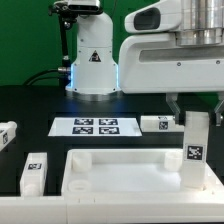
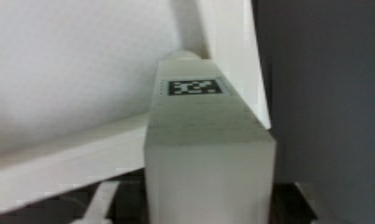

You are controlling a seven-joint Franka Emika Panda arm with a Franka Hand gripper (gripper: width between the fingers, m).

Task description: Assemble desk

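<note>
The white rimmed tabletop (image 1: 120,155) lies at the front of the table. One white square leg (image 1: 193,150) with a black-and-white tag stands upright at the tabletop's corner on the exterior view's right. My gripper (image 1: 195,110) hangs over the top of this leg, one finger on each side. In the wrist view the leg (image 2: 210,130) runs up between the fingers (image 2: 102,198), and the dark table shows on the right of it. The jaws are closed on the leg. The tabletop (image 2: 77,70) fills the area behind it.
A second leg (image 1: 34,172) lies by the tabletop on the exterior view's left, another (image 1: 6,135) at the far left edge, and a third (image 1: 158,124) behind the gripper. The marker board (image 1: 94,126) lies mid-table. The white robot base (image 1: 92,60) stands at the back.
</note>
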